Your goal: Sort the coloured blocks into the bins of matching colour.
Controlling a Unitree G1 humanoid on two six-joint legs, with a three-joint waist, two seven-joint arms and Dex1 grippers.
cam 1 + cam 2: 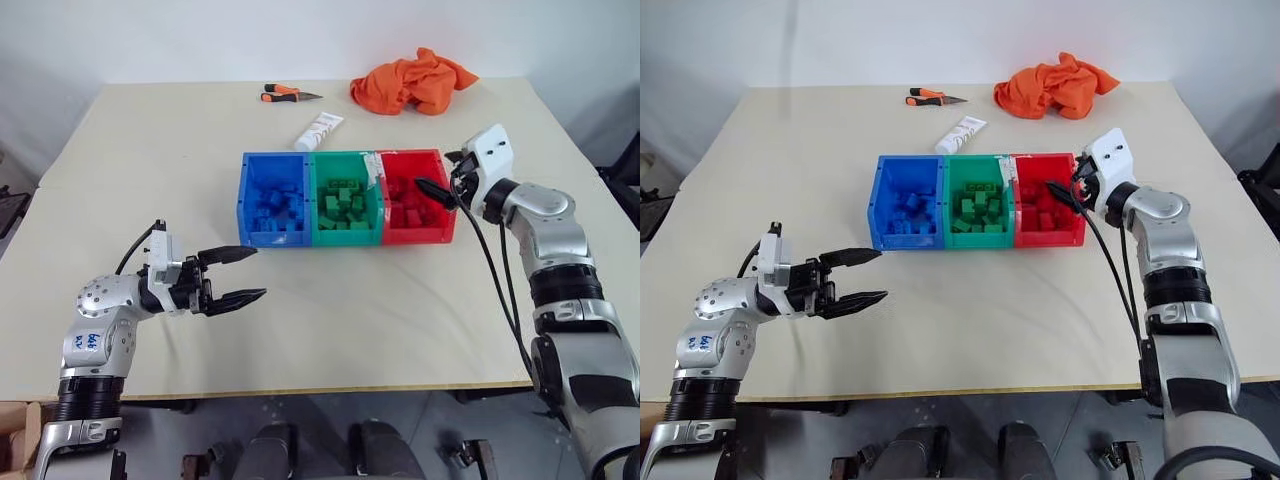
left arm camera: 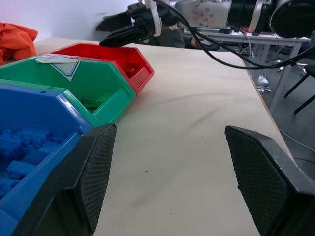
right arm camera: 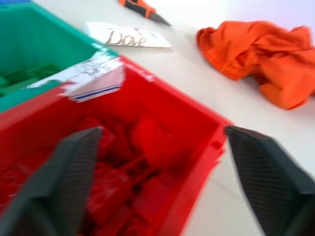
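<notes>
Nearest the camera, the left gripper [image 1: 232,275] hovers over bare table [image 1: 150,160], fingers spread apart and holding nothing, pointing toward the blue bin [image 1: 272,200]. The table carries everything else — the three joined bins sit mid-table in a row, blue, then the green bin [image 1: 346,200], then the red bin [image 1: 415,198], each with blocks of its own colour inside: blue blocks [image 1: 275,205], green blocks [image 1: 342,205], red blocks [image 3: 123,177]. The right gripper [image 1: 440,192] hangs over the red bin's outer edge — fingers wide apart, empty. Behind the bins lie an orange cloth [image 1: 412,82], a white tube [image 1: 318,131] and orange-handled pliers [image 1: 290,94].
</notes>
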